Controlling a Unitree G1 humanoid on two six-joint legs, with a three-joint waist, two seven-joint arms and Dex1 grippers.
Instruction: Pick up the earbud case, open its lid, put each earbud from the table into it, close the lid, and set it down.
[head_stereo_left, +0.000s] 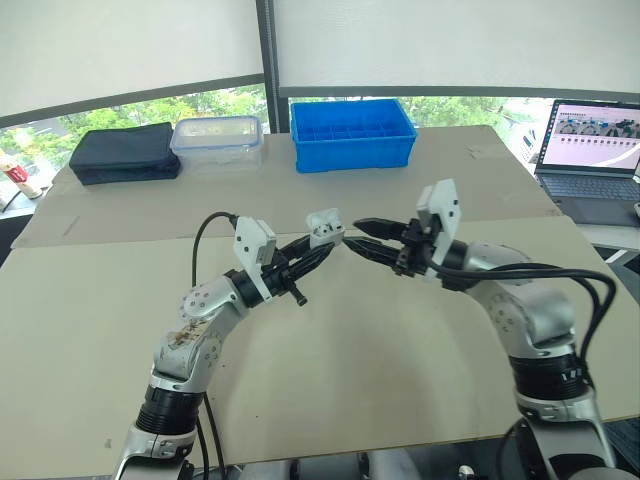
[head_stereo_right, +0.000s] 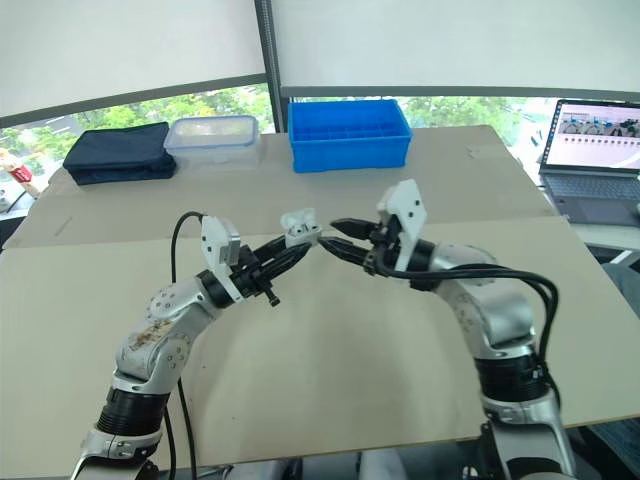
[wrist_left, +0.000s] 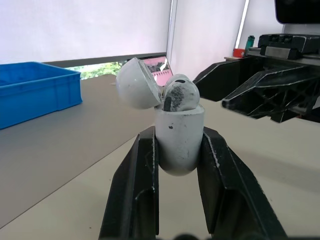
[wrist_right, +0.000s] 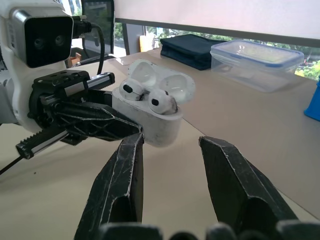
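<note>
Left eye view (the right eye view agrees): the earbud case (head_stereo_left: 324, 226) is held above the table (head_stereo_left: 300, 360) near the middle of the scene, clamped in the left gripper (head_stereo_left: 322, 242). The right gripper (head_stereo_left: 362, 236) is pointed at the case from the right, just beside it, with its jaws parted. Along the far edge of the table, a dark pouch (head_stereo_left: 125, 152), a clear lidded container (head_stereo_left: 217, 140) and a blue bin (head_stereo_left: 352, 133) are lined up from left to right. A laptop (head_stereo_left: 590, 145) is seen at the far right.

Left wrist view: the case body is gripped upright on both sides by the two black fingers (wrist_left: 142, 170). The lid (wrist_left: 136, 90) is swung open on its hinge. The earbuds (wrist_left: 181, 94) are seated in the body with their heads protruding. The right gripper is seen just beyond, apart from the case.

Right wrist view: both earbuds are shown side by side in the open case. The right gripper's jaws are partly open, and the case is placed just past the fingertips, in line with the gap and untouched by them.
</note>
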